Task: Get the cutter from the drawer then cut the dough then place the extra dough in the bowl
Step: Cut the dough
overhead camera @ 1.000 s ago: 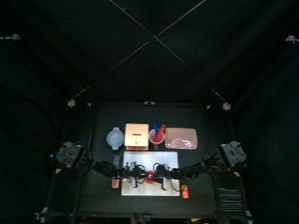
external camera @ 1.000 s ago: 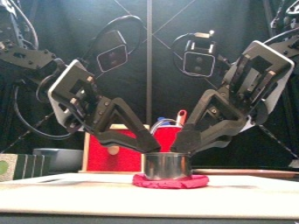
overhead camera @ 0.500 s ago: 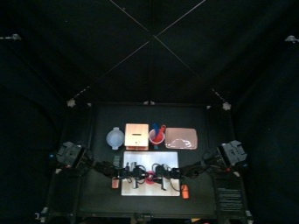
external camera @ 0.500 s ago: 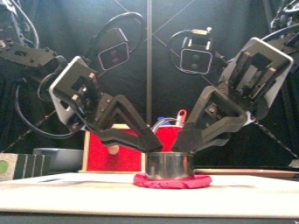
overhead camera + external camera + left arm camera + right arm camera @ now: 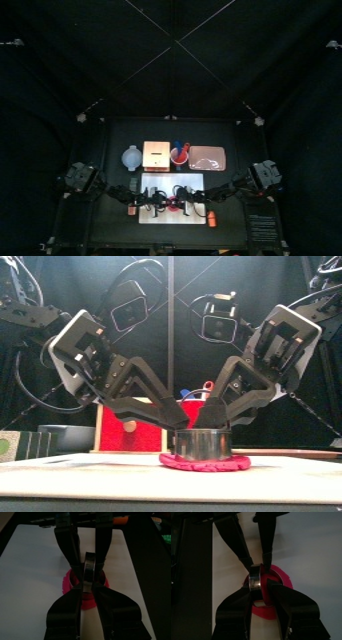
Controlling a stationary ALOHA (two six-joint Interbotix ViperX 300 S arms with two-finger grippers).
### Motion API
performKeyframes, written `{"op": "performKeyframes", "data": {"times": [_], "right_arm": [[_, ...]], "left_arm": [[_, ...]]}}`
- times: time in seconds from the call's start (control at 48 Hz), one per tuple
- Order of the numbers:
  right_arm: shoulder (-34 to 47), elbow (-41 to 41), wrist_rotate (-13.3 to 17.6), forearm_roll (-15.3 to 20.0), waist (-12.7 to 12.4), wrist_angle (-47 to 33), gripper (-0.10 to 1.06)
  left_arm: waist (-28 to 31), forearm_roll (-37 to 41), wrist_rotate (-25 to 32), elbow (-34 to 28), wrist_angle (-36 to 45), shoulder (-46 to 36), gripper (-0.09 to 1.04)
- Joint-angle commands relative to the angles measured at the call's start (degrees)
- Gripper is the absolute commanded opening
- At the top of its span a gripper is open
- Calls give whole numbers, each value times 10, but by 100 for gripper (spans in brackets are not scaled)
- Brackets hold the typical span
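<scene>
Your left gripper (image 5: 171, 436) and right gripper (image 5: 225, 436) are both open around the cutter (image 5: 197, 444) on the dough (image 5: 205, 463). This looks like the cutting step, so press down evenly next.

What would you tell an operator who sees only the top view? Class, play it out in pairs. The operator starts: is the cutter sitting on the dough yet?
Observer: Yes; in the front view the cutter stands upright on the dough, pink edge showing either side of its base.
Operator: Which gripper is at it?
Observer: The left wrist view shows the left gripper part open around the cutter's rim.
Operator: And the right?
Observer: The right wrist view shows the right gripper open around the opposite rim.
</scene>
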Motion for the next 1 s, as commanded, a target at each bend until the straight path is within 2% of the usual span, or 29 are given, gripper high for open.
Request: {"op": "performKeyframes", "data": {"times": [0.021,0.396,0.708,1.0], "right_arm": [[-31,1,-1,-5,-8,4,69],[-41,-7,-1,-28,-8,4,70],[-42,-15,0,-40,-7,4,89],[-59,-20,-3,-56,-8,0,91]], "left_arm": [[-11,3,0,14,-6,-13,62],[12,12,23,4,-17,-21,65],[27,11,23,-1,-17,-29,79],[38,14,25,-1,-40,-47,80]]}}
